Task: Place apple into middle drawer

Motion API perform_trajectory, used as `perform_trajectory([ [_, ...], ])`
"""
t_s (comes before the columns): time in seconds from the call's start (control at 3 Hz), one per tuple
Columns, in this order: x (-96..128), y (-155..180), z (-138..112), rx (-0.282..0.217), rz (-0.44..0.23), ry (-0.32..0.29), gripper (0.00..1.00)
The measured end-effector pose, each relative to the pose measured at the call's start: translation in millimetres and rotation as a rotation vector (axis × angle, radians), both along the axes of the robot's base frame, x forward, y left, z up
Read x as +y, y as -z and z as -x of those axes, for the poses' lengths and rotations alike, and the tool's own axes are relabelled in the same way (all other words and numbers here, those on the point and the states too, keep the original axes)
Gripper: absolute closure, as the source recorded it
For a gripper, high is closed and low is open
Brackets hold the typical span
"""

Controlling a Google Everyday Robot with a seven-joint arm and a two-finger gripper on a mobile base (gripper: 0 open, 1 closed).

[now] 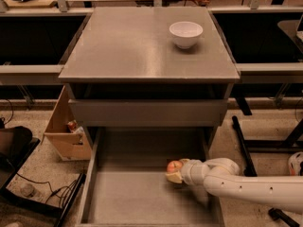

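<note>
The middle drawer point(118, 197) is pulled out, a wide shallow grey box with a flat floor. My gripper point(175, 170) reaches in from the right on a white arm and sits over the drawer's right half, just above its floor. It is opening around the apple point(173, 166), small and red with a yellowish patch, which shows between the pale fingertips.
A white bowl point(185, 33) stands on the cabinet top point(132, 51) at the back right. A closed grey drawer front point(148, 112) sits above the open one. An open cardboard box point(66, 131) and cables lie on the floor at the left. Black table legs stand at the right.
</note>
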State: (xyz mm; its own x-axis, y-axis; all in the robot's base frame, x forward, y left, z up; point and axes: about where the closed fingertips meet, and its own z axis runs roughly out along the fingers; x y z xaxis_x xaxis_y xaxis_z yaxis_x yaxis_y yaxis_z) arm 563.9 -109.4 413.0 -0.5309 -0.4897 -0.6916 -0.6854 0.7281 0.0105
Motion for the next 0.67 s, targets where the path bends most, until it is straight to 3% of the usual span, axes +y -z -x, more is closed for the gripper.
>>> perform_trajectory([
  [0.33,0.0,0.0,0.0,0.000,0.000,0.000,0.05],
  [0.67,0.2,0.0,0.0,0.000,0.000,0.000,0.00],
])
